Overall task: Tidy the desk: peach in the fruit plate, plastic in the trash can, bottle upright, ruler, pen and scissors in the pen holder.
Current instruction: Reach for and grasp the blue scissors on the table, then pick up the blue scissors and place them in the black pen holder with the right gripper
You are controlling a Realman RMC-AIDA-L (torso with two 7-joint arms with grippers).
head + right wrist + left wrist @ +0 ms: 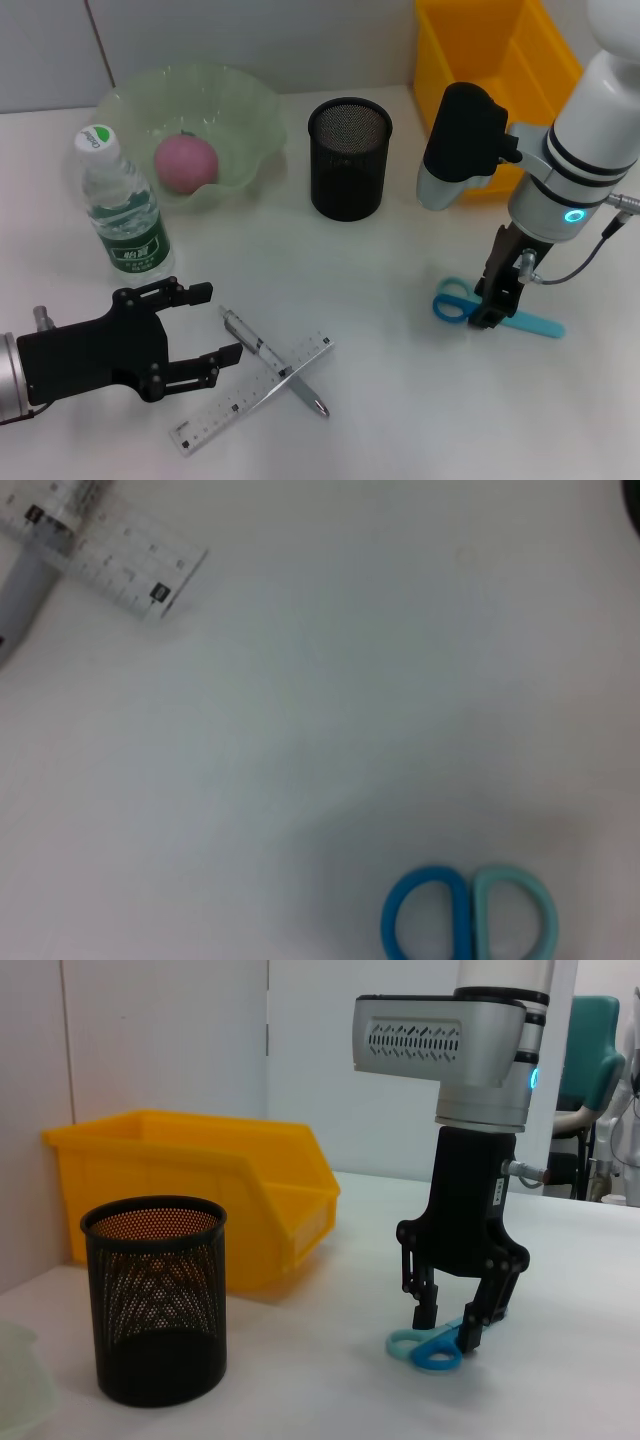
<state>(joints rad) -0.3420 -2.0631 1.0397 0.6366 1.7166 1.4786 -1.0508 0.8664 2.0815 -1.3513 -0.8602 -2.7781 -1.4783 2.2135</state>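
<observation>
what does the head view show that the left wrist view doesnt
Only the head view shows the left gripper, open near the pen lying crossed under the ruler, the upright water bottle, and the peach in the green fruit plate.

Only the left wrist view shows a side-on look at the right gripper with its fingers open, straddling the scissors' handles, plus a teal chair behind.

Both show the blue scissors, the black mesh pen holder, the yellow bin and the white table.
</observation>
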